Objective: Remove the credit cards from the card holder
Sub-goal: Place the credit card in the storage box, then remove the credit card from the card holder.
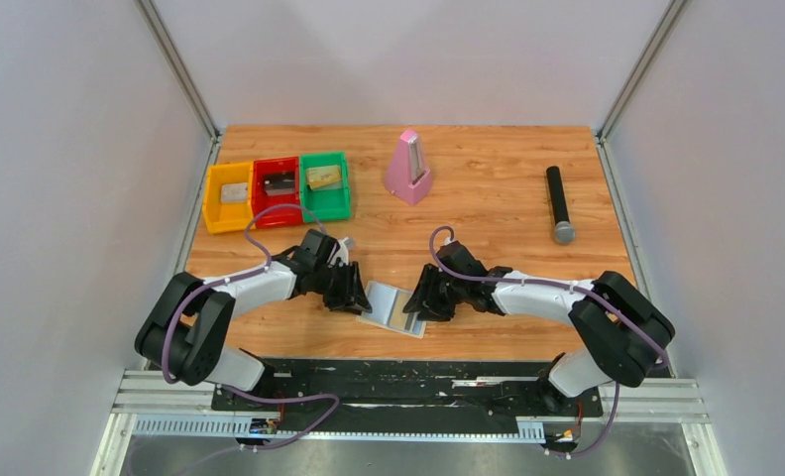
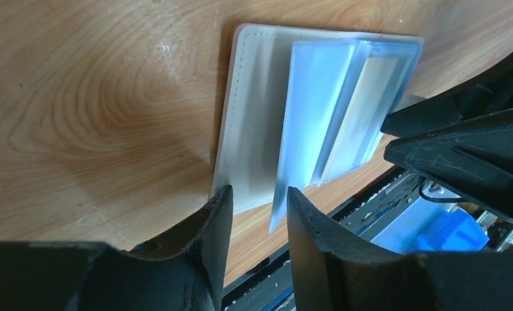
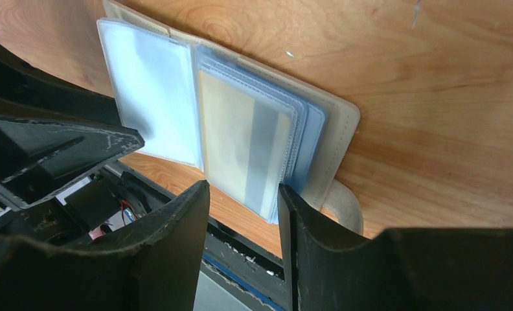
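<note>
**Card holder lies open between two parted grippers, one card showing**

Only one card can be made out. A yellow-gold card (image 3: 241, 139) with a grey stripe sits behind a clear sleeve (image 3: 151, 97) in the card holder (image 3: 341, 123), just ahead of the right gripper (image 3: 242, 186). No dark card can be picked out among the pale blue sleeves. They overlap too closely to count, and their near corners dip between the fingers of each gripper. A cream tab (image 3: 344, 207) on the holder is partly hidden behind one right finger. From above, both grippers cover the holder's side edges.

The left gripper (image 2: 259, 193) has its fingers apart. The corner of a raised blue sleeve stands in the gap, and whether a finger touches it cannot be told. The right gripper's fingers are also apart, with the bottom edge of the sleeve stack between them, close to one finger. Neither gripper is clamped on anything.

The holder lies spread open on the wooden table (image 1: 488, 258), cream cover down, directly between the two grippers.

Counted: two grippers, one card holder, one visible card. Well beyond the left gripper stand three bins (image 1: 277, 164), yellow, red and green, each holding one small thing too small to name. Beyond the right gripper are one pink metronome (image 1: 408, 169) and one black microphone (image 1: 559, 203).
</note>
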You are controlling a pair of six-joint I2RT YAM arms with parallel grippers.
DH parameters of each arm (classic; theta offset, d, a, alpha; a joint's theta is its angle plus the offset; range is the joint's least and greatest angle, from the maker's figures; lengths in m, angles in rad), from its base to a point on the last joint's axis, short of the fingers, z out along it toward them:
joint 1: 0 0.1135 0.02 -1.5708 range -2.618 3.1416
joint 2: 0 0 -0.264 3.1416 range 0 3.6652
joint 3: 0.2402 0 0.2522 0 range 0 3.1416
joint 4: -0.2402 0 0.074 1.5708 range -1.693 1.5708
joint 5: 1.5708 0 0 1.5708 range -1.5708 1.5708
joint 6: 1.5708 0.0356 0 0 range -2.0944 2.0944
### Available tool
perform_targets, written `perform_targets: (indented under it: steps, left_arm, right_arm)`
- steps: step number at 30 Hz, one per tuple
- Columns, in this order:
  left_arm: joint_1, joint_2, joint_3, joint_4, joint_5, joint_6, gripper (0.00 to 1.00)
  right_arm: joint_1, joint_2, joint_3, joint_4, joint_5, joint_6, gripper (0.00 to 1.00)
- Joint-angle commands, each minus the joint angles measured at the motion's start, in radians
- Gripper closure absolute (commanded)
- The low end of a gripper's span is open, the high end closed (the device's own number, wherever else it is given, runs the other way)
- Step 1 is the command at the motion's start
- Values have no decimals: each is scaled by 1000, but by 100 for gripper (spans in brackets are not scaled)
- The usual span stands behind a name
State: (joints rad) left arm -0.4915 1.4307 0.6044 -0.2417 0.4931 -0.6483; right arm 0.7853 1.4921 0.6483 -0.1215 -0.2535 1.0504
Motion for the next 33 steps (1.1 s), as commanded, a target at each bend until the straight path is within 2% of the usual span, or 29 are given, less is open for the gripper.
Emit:
perform_targets:
  steps: [1,16,21,33]
  left_arm:
    - [-5,8,-18,60,6,27,57]
    - [-11,-11,-107,149,52,-22,86]
    - [-17,-28,-136,167,55,-41,89]
    - [-29,-44,-170,208,60,-71,90]
  right_arm:
    - [5,19,-6,38,34,23,57]
    - [-1,23,41,-9,86,-7,58]
    - [-6,22,56,-3,90,-11,58]
    - [-6,20,60,87,16,-4,58]
